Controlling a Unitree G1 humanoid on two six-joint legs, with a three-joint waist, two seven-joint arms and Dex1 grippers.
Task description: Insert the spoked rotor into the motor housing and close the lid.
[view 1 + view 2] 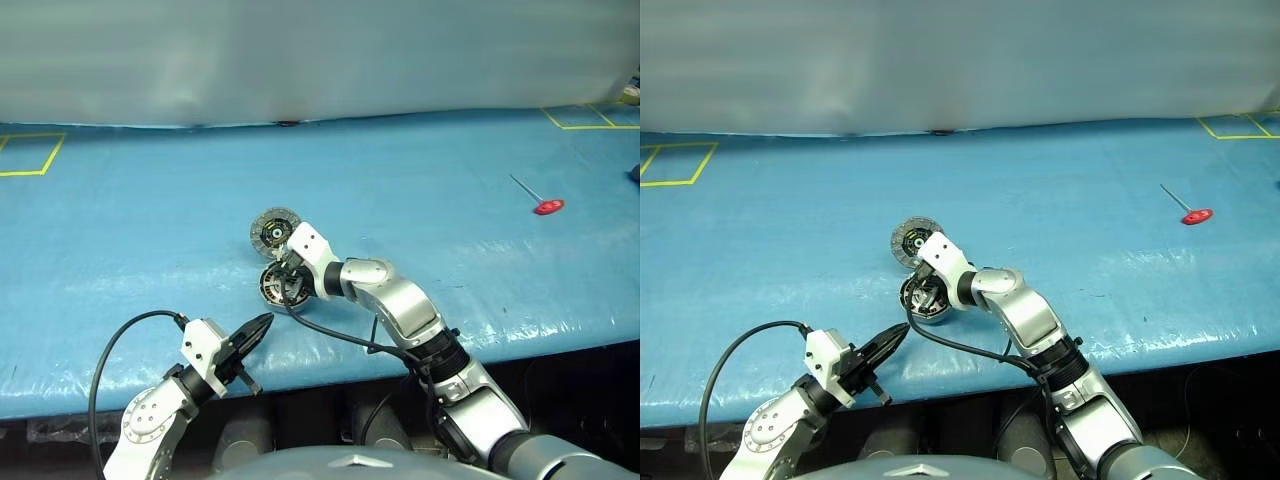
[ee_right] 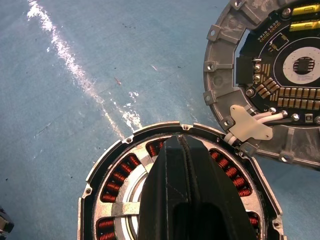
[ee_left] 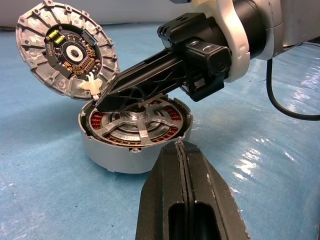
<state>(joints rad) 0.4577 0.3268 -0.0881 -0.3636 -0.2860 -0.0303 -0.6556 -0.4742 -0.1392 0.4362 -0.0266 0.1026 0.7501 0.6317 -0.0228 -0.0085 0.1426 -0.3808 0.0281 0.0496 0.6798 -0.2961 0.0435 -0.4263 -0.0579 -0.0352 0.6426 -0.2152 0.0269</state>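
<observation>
Eye view: I see motor housing [image 1: 279, 286] mid-desk [image 1: 450, 270] on blue sheet, lid [image 1: 273, 231] tilted open behind it; red-handled tool [image 1: 545, 205] far right.

Left wrist: spoked rotor [image 3: 136, 126] sits inside housing over copper windings [image 3: 172, 131]; left gripper [image 3: 184, 150] closed, empty, beside housing.

Right wrist: right gripper [image 2: 181, 145] closed, tips over the rotor.

Silver arms, white wrists, black end effector fingers [image 3: 200, 200], black cables.

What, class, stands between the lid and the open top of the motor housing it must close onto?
The right end effector, shut, reaches over the spoked rotor seated in the motor housing, so it blocks the raised lid from coming down.
</observation>
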